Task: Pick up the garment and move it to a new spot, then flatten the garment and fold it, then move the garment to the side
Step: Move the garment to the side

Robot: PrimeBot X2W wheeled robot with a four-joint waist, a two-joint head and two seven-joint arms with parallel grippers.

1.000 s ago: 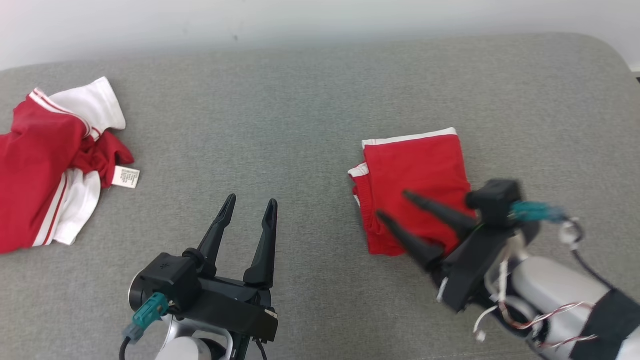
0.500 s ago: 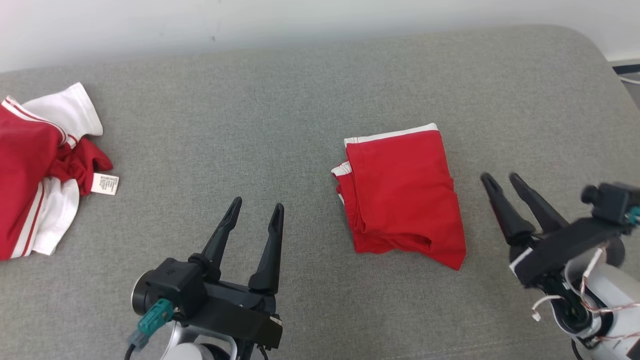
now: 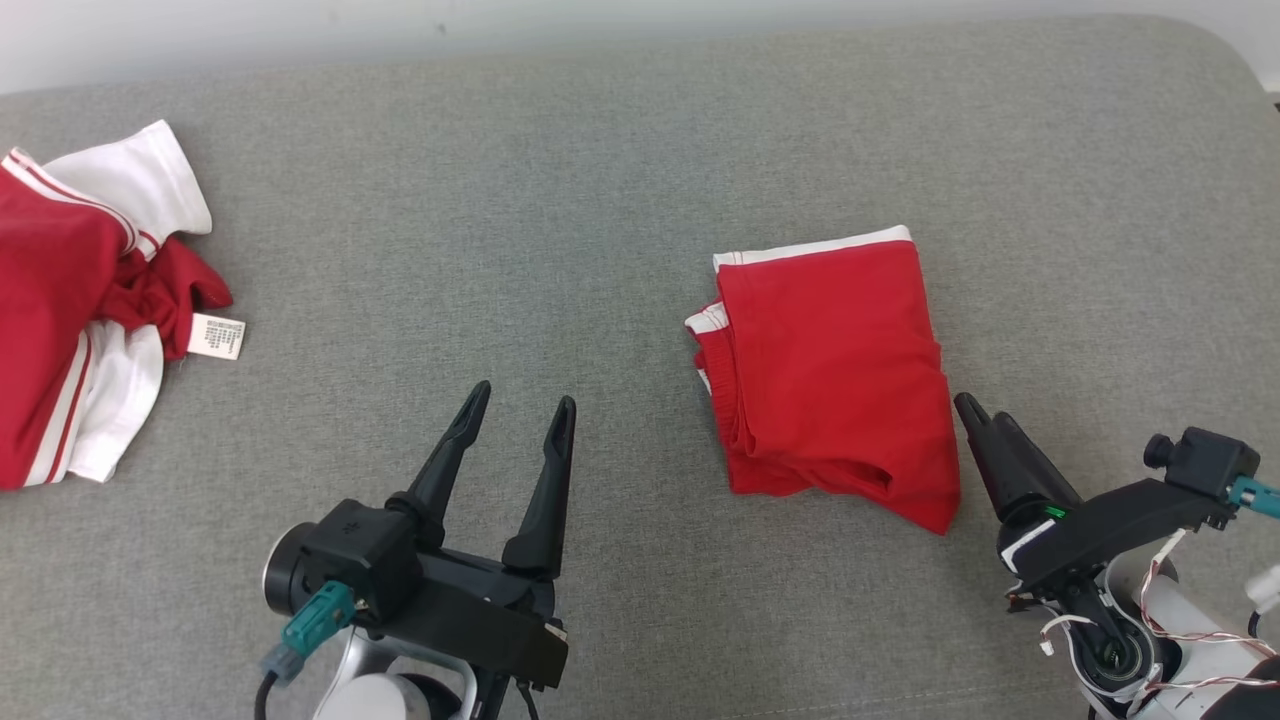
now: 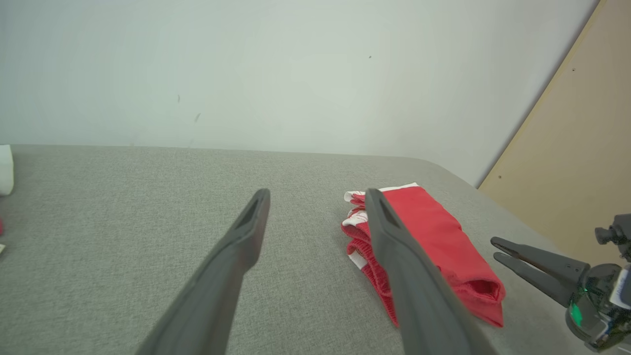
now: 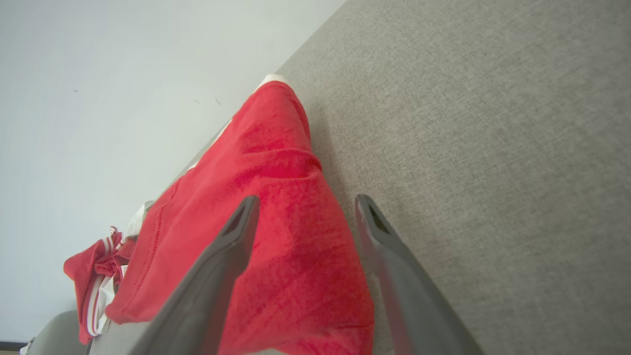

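On the grey surface (image 3: pixel 560 200) in the head view, the folded red garment (image 3: pixel 830 370) lies right of centre. The left tool (image 3: pixel 525 393) hovers with its fingers apart and empty. The right tool (image 3: pixel 982 410) sits just beside the garment's near right corner. A crumpled red-and-white heap (image 3: pixel 70 310) at far left carries a white label (image 3: pixel 217 336), its print too small to read.

In the left wrist view, the garment is well apart from the spread fingers.

In the right wrist view, the fingers are apart and empty by the fold's edge. The cloth looks soft, light and likely to unfold, so I would pinch all layers at the thick folded edge.
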